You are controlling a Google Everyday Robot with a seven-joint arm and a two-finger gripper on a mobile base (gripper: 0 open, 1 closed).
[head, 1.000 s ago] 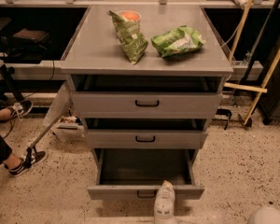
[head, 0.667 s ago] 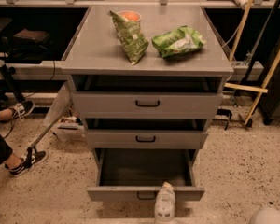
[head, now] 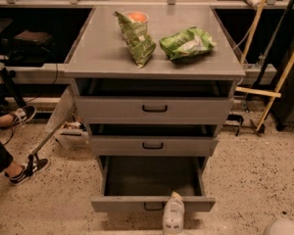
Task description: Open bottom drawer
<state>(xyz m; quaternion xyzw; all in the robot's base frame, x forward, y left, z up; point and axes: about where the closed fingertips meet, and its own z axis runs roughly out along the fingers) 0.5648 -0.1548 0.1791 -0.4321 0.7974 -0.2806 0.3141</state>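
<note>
The grey metal bottom drawer [head: 132, 203] stood pulled well out at six o'clock of the grey three-drawer cabinet [head: 154, 108], its plain interior bare. The robot's white gripper [head: 173, 218] sat at the top edge of the drawer's front, right of the small black bar handle [head: 148, 206]. Whether it was clamped on the edge could not be told.

By the look of things, a pull drifting toward eight o'clock risked bringing the drawer nearer a bystander's black-and-white sneaker [head: 32, 167]. A slip off the edge would have left the drawer short of full travel. A hard tug against the stop might have rocked the cabinet and shaken what lay above.

The flat grey cabinet top [head: 98, 53] carried a tall green snack bag [head: 136, 37] leaning before an orange-filled cup [head: 137, 16], then a crumpled green bag [head: 187, 43]. Speckled stone floor [head: 255, 170] surrounded the unit, and yellow wooden poles [head: 277, 84] leaned at three o'clock.
</note>
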